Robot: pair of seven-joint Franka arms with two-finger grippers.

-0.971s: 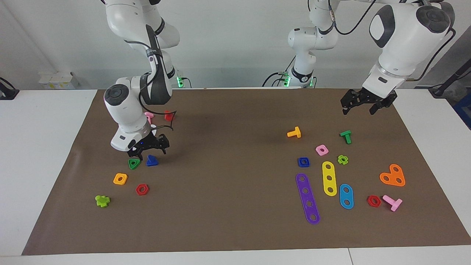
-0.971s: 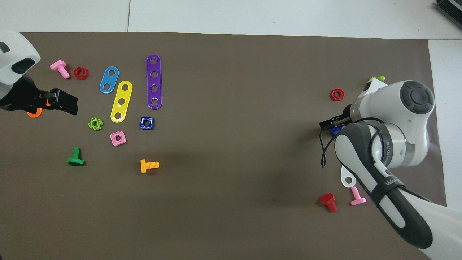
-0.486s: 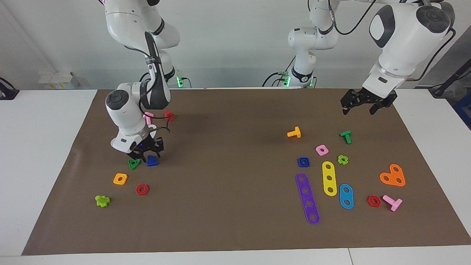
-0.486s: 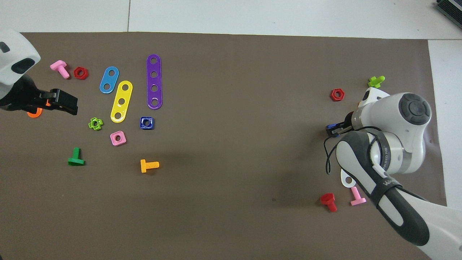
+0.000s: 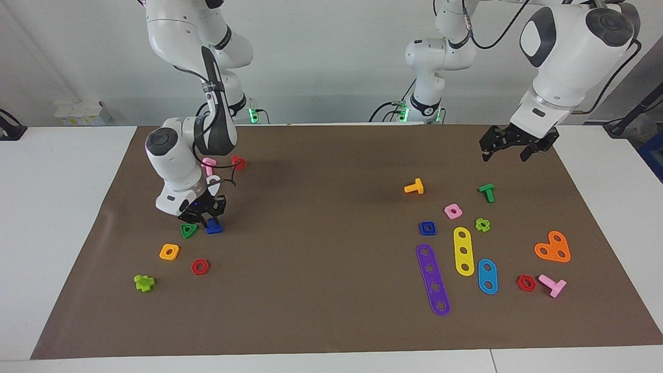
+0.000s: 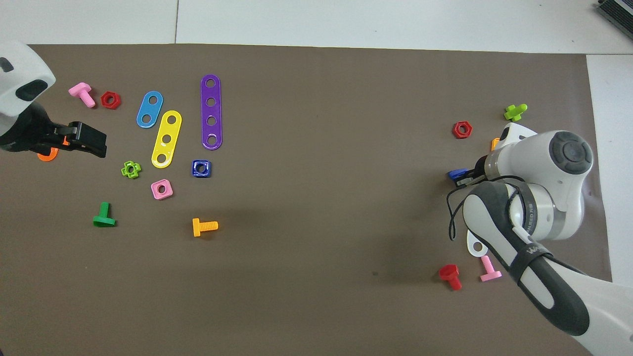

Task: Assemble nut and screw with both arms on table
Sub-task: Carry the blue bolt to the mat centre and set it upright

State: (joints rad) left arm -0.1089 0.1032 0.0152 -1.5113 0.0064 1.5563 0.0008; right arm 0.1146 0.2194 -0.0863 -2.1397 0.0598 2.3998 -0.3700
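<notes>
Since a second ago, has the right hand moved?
Yes. In the facing view the right hand has come down toward the green triangular nut and closed in on the screw beside it.

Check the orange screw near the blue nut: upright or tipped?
Tipped: the orange screw lies on its side on the mat, shaft level.

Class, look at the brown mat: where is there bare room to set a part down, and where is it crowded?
Bare: the wide middle of the mat, between the screw under the right gripper and the nut. Crowded: around the nut, with the purple strip and yellow strip beside it.
</notes>
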